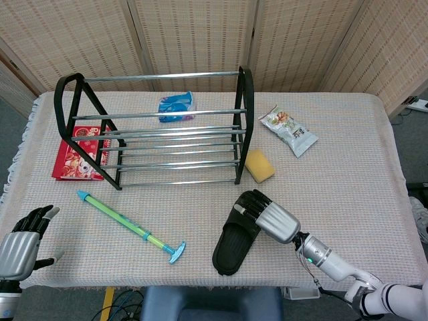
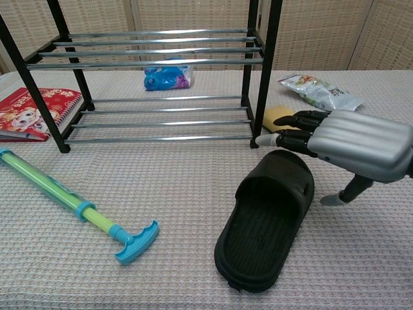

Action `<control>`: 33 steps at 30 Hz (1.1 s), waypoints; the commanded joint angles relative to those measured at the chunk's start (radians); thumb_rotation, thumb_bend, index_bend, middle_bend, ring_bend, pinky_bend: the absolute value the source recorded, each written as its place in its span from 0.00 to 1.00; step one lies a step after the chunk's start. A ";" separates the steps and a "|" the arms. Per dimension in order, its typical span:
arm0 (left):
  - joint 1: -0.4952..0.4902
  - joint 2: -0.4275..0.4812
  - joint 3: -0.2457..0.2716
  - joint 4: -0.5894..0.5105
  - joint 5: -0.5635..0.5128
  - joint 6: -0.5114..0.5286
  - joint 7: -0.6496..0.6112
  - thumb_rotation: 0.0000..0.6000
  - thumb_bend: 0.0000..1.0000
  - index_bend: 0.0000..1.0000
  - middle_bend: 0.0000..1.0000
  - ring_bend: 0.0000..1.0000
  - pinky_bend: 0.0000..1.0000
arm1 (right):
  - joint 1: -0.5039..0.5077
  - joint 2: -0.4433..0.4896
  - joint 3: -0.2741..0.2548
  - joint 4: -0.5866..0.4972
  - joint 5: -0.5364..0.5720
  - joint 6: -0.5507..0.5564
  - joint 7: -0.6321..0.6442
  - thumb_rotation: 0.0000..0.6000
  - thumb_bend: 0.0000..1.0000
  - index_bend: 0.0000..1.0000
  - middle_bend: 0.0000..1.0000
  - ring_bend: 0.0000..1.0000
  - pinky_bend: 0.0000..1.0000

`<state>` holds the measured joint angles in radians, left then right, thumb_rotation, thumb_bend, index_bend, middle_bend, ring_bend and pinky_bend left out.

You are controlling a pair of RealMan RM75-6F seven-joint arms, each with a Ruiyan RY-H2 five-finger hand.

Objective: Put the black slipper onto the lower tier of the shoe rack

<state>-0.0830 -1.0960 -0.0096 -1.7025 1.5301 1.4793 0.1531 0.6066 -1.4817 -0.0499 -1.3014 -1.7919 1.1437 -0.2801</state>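
Observation:
The black slipper [image 1: 233, 244] [image 2: 261, 226] lies flat on the table near the front edge, in front of the rack's right end. My right hand [image 1: 267, 218] [image 2: 348, 143] hovers over its strap end with the fingers stretched toward the rack and the thumb hanging down beside the slipper's right side; it holds nothing. The black shoe rack [image 1: 160, 130] stands at the back left, its lower tier of metal bars [image 2: 168, 119] bare. My left hand [image 1: 23, 244] stays at the front left corner with fingers apart, holding nothing, seen only in the head view.
A blue-green toy pump [image 1: 130, 227] [image 2: 71, 203] lies in front of the rack. A red book [image 1: 77, 157] sits under the rack's left end, a blue packet [image 1: 176, 105] behind it. A yellow sponge [image 1: 259, 165] and a snack bag [image 1: 289, 130] lie right of the rack.

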 commanded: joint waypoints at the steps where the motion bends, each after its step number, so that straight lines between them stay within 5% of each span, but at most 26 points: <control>1: 0.002 0.001 0.001 0.002 -0.002 0.001 -0.003 1.00 0.15 0.16 0.15 0.13 0.25 | 0.020 -0.042 0.014 0.034 0.001 -0.015 0.007 1.00 0.04 0.00 0.12 0.01 0.08; 33: 0.023 0.007 0.005 0.043 -0.020 0.011 -0.058 1.00 0.15 0.16 0.15 0.13 0.25 | 0.262 -0.389 0.160 0.343 0.044 -0.080 0.026 1.00 0.04 0.00 0.12 0.01 0.08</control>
<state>-0.0598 -1.0893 -0.0051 -1.6592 1.5097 1.4901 0.0949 0.8639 -1.8650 0.1059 -0.9643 -1.7531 1.0662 -0.2555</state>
